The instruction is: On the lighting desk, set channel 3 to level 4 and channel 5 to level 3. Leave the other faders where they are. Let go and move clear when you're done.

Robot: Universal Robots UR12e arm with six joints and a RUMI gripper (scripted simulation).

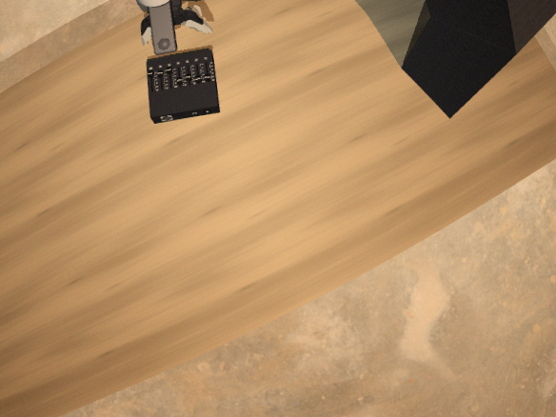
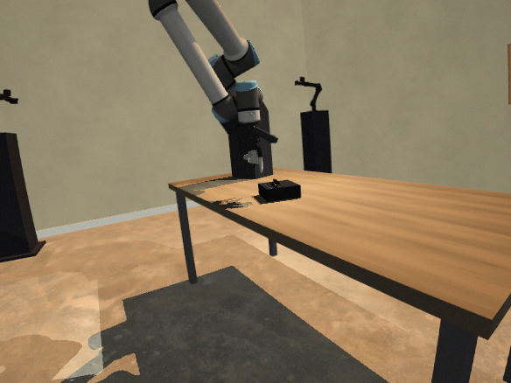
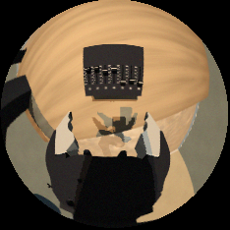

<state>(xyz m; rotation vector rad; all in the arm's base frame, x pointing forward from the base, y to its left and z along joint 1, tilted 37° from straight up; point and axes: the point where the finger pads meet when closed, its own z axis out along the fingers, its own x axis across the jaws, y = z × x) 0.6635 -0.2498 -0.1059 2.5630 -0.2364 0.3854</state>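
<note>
The lighting desk point(image 1: 185, 100) point(image 2: 280, 191) point(image 3: 113, 54) is a small black box lying flat on the table. Its top has a row of several faders with small knobs and pale scale marks. In the wrist view, the three knobs at the right sit nearer the dotted edge, and the others sit farther from it, at slightly differing heights. The channel numbers and levels are too small to read. My gripper point(image 1: 176, 36) point(image 2: 257, 164) point(image 3: 107, 112) is open, with nothing between its jaws. It hangs above the table beside the desk's dotted edge, touching nothing.
The wooden table point(image 1: 267, 186) point(image 2: 394, 219) carries the desk near one end. The arm's black pedestal point(image 1: 457, 67) point(image 2: 267, 149) stands behind it in the exterior view. Another dark pedestal point(image 2: 316, 142) with a camera arm stands farther back. The gripper's shadow falls beside the desk.
</note>
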